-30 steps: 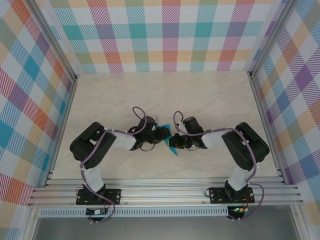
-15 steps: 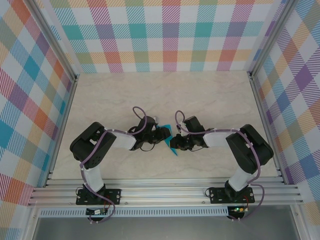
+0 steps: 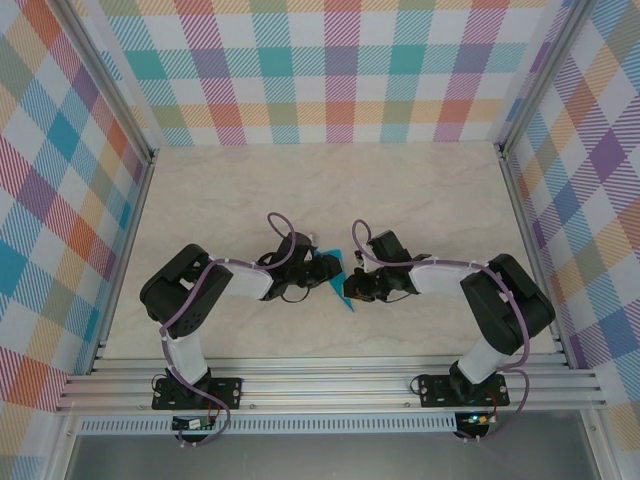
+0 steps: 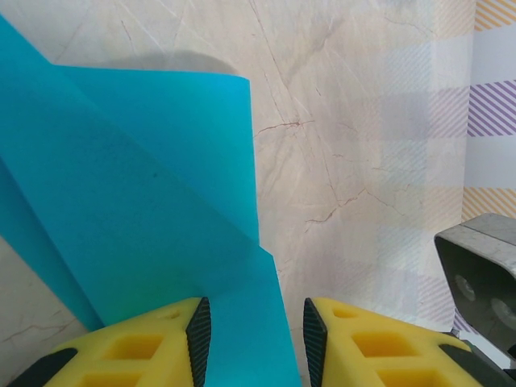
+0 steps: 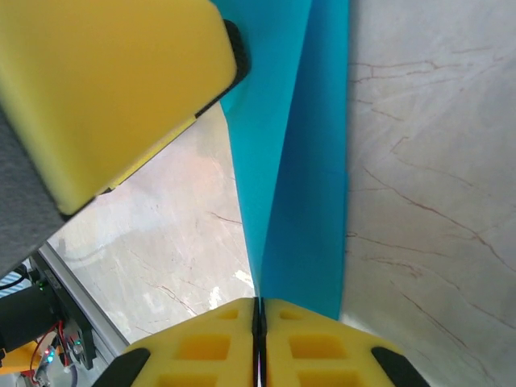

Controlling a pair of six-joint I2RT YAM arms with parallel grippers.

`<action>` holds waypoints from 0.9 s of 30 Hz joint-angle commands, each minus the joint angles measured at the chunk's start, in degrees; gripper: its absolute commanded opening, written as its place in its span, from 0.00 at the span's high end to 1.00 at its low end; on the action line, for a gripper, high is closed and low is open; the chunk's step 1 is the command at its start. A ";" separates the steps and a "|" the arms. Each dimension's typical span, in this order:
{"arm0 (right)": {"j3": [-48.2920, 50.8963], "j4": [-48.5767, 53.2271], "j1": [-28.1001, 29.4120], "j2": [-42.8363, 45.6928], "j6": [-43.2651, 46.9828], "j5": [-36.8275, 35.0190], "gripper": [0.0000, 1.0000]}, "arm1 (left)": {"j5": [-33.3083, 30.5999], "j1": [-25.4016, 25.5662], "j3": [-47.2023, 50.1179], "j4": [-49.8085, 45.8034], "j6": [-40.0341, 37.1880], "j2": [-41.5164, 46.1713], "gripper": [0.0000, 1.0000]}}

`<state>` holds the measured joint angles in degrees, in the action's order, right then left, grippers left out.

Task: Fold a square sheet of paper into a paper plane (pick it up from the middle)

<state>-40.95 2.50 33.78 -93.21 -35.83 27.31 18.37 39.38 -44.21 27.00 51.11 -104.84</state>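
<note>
Right gripper, its jaws pressed flat together, pinches the lower edge of the folded teal-blue sheet of thin paper, which runs up the middle of the right wrist frame. Left gripper stands partly open at the bottom of its frame, the sheet lying in the gap between its jaws. Both meet just below the centre of the pale marbled table.
</note>
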 commanded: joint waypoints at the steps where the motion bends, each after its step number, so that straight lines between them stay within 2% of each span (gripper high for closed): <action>1: -0.09 0.80 -0.21 -0.87 0.29 1.72 0.92 | 0.00 1.49 -0.71 -3.98 -0.93 -1.14 0.62; 7: 0.99 -0.04 -0.21 -4.25 2.08 5.69 0.94 | -0.35 1.45 -0.68 -3.98 -0.32 -1.33 0.63; 13: 1.62 0.52 -0.21 -4.40 1.94 4.00 0.92 | -0.38 1.56 -0.92 -4.30 -0.12 -1.24 0.63; 20: 0.28 3.56 -0.18 -0.30 2.81 2.68 0.81 | -0.09 1.47 -1.37 -4.86 -0.22 -1.28 0.63; 27: 0.15 5.72 -0.22 -0.20 5.08 1.48 0.78 | 0.00 1.49 -1.65 -4.86 -0.25 -1.34 0.63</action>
<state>-40.47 5.58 33.58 -93.80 -32.93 29.17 17.96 39.68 -44.97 25.54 51.16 -104.84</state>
